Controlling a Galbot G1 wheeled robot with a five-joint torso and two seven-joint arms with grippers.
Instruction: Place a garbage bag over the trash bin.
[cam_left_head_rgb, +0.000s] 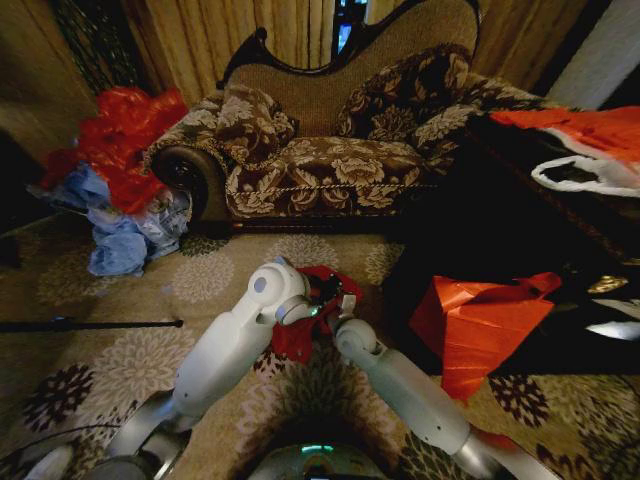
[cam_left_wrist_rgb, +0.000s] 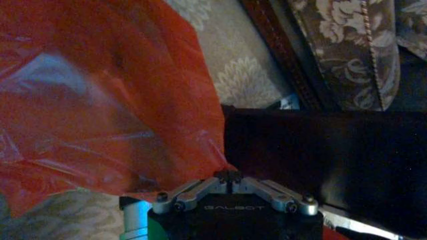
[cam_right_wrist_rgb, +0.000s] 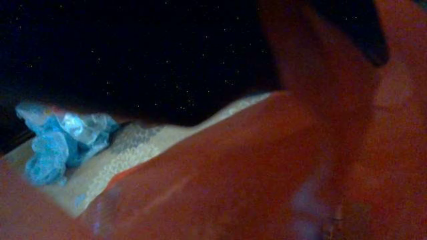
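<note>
1. The garbage bag (cam_left_head_rgb: 318, 305), a crinkled red plastic bag, hangs bunched between the robot's 2 arms over the patterned carpet (cam_left_head_rgb: 120, 300), directly in front of the robot and short of the floral sofa (cam_left_head_rgb: 330, 160).
2. A dark round shape shows inside the folds at the top of the bag; whether this is the trash bin cannot be told.
3. The left gripper (cam_left_wrist_rgb: 228, 176) has its jaws pressed together on the red film, pinching an edge of the garbage bag, whose translucent sheet spreads across much of the left wrist view (cam_left_wrist_rgb: 100, 100).
4. The right gripper (cam_left_head_rgb: 345, 308) meets the bag from the robot's right side; red plastic lies close across its wrist view (cam_right_wrist_rgb: 267, 175), and whether its jaws are spread or closed cannot be told.
5. To the robot's right, a larger flat red-orange sheet (cam_left_head_rgb: 478, 325) lies tented against a dark low tabletop (cam_left_head_rgb: 470, 220).
6. Farther right, on that dark surface, rest more red plastic (cam_left_head_rgb: 590, 130) and a white bag (cam_left_head_rgb: 585, 175).
7. To the robot's left, beside the sofa's curled arm, a heap of red and blue bags (cam_left_head_rgb: 120, 180) is piled on the floor; its blue part also appears in the right wrist view (cam_right_wrist_rgb: 60, 142).
</note>
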